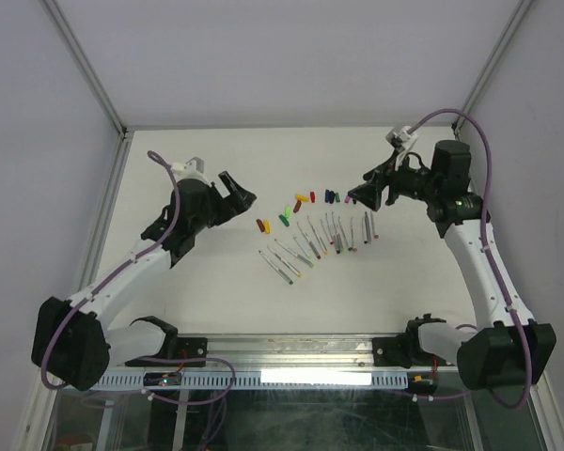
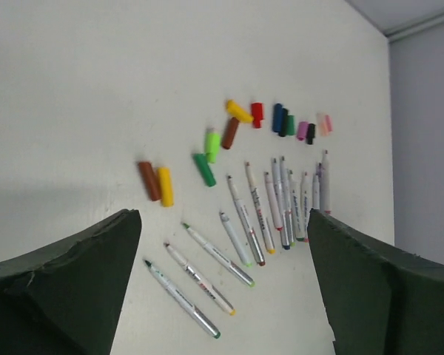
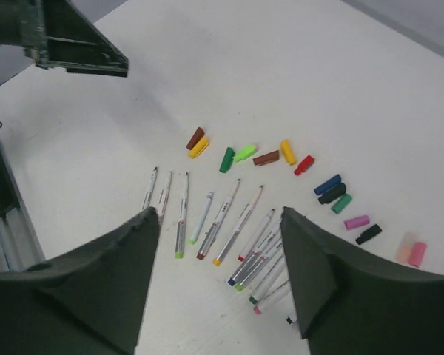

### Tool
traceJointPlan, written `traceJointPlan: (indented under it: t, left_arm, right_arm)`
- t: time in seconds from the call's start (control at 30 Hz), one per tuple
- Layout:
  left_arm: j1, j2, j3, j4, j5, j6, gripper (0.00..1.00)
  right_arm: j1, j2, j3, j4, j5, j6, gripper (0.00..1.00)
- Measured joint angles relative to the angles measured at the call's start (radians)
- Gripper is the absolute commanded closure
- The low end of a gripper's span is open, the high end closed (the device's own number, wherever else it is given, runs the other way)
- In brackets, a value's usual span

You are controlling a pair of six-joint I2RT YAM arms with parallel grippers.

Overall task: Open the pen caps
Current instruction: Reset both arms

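Left gripper (image 2: 222, 214): fingers spread wide, nothing between them.
Right gripper (image 3: 218, 211): fingers apart too, empty.
Pens (image 2: 245, 220): uncapped, fanned out just beyond both fingertips on the table (image 2: 74, 89).
Pen caps (image 2: 229, 133): loose, scattered farther out past the pens.

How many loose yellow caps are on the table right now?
2. One yellow cap lies beside a brown cap at the left end of the caps; the other yellow cap lies next to the red cap. None looks hidden.
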Motion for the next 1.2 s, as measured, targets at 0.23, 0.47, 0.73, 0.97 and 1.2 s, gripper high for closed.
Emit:
traceJointPlan:
  t: [0.23, 0.47, 0.73, 0.97, 1.2]
  left_arm:
    - [0.000, -0.174, 0.190, -0.002, 0.072, 0.222, 0.01]
    - [0.000, -0.222, 0.483, -0.044, 0.105, 0.346, 0.01]
    - [0.000, -0.265, 0.643, -0.113, 0.107, 0.398, 0.01]
    - [0.000, -0.269, 0.661, -0.185, 0.110, 0.418, 0.01]
    - [0.000, -0.269, 0.661, -0.220, 0.114, 0.422, 0.01]
  right_arm:
    - [-0.180, 0.002, 0.125, -0.013, -0.024, 0.026, 0.02]
    - [-0.312, 0.101, 0.441, -0.035, -0.057, 0.148, 0.02]
    - [-0.312, 0.076, 0.612, -0.064, -0.066, 0.211, 0.01]
    - [-0.312, 0.065, 0.662, -0.129, 0.067, 0.317, 0.01]
    - [-0.312, 0.062, 0.674, -0.176, 0.159, 0.328, 0.01]
